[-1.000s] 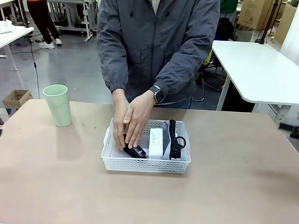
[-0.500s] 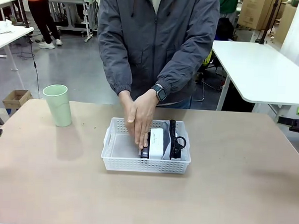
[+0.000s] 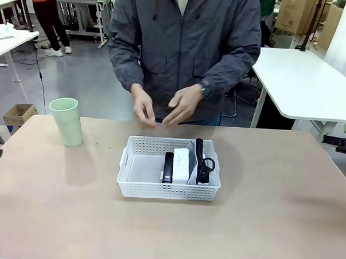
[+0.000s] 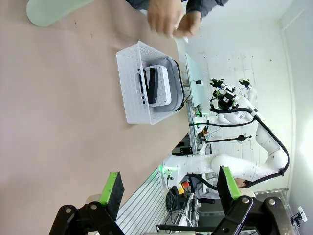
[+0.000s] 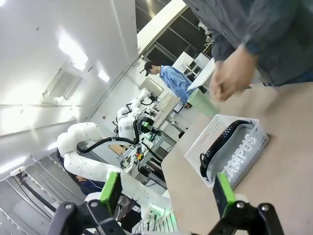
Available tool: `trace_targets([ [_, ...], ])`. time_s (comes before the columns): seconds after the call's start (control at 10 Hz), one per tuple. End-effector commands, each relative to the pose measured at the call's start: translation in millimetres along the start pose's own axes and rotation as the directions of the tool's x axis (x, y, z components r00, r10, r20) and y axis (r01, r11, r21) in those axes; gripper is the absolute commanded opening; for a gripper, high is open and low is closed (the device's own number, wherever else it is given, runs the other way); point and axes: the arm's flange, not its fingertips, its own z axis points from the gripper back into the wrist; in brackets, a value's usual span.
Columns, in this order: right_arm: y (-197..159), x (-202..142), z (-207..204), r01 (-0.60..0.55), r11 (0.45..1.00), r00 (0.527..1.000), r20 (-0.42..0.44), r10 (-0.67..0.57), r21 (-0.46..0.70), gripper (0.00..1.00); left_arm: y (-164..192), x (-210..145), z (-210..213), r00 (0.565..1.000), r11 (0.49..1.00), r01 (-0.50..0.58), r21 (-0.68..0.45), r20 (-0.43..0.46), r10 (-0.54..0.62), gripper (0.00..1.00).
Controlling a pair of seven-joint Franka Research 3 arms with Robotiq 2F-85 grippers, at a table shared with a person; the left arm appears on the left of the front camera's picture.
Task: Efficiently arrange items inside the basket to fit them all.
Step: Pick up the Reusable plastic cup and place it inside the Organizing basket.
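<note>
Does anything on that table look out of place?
The pale green cup stands alone on the table, left of the basket, while the stapler, white box and pouch sit inside it. Nothing looks spilled or damaged.

The table (image 3: 272, 214) in front of me was a plain tan top with a matte surface. Two things stood directly on it. The basket (image 3: 168, 189) sat flat near the middle, one long side facing me, its short ends pointing to my left and right. The cup (image 3: 67, 121) stood upright, mouth up, on my left. It was well apart from the basket and close to the far edge.
</note>
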Motion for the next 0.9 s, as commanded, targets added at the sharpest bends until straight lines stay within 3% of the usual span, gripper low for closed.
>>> trace_targets([
  [0.0, 2.9, -0.1, -1.2, -0.008, 1.000, 1.000, 0.008, 0.008, 0.011, 1.00, -0.1, -1.9, -0.7, 1.000, 1.000, 0.014, -0.009, 0.010, -0.013, 1.00],
  [0.8, 2.9, -0.1, -1.2, -0.008, 1.000, 1.000, 0.008, 0.008, 0.011, 1.00, -0.1, -1.9, -0.7, 1.000, 1.000, 0.014, -0.009, 0.010, -0.013, 1.00],
])
